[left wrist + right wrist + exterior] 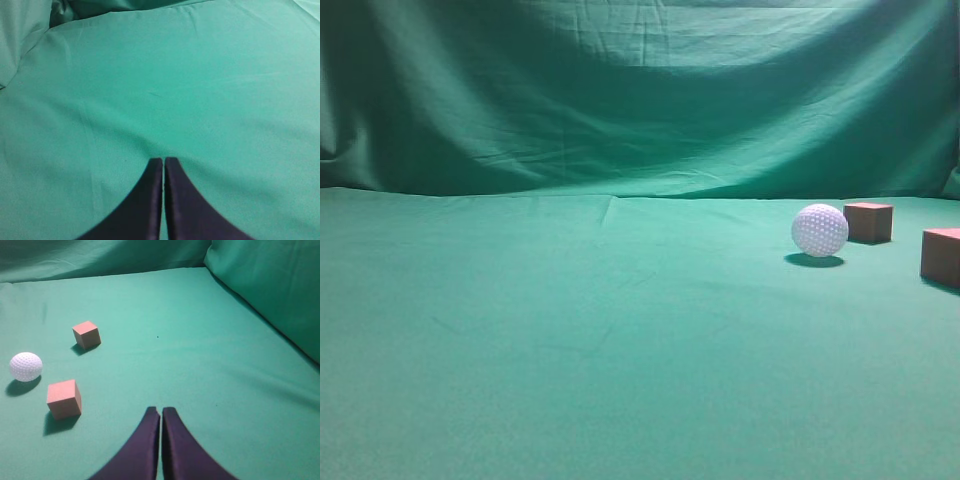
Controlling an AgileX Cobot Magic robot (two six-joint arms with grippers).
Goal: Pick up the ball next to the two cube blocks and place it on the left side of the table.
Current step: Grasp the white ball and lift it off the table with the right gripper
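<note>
The white dimpled golf ball (820, 230) rests on the green cloth table (570, 330) at the right. One reddish-brown cube (869, 221) sits just right of it and farther back, a second cube (942, 256) at the right edge. In the right wrist view the ball (25, 366) lies far left, with one cube (64, 399) near it and the other cube (86, 334) farther off. My right gripper (160, 410) is shut and empty, well right of them. My left gripper (163, 160) is shut and empty over bare cloth. Neither gripper shows in the exterior view.
A green cloth backdrop (640, 90) hangs behind the table. Cloth folds rise at the right (270, 285) in the right wrist view and at the upper left (25, 35) in the left wrist view.
</note>
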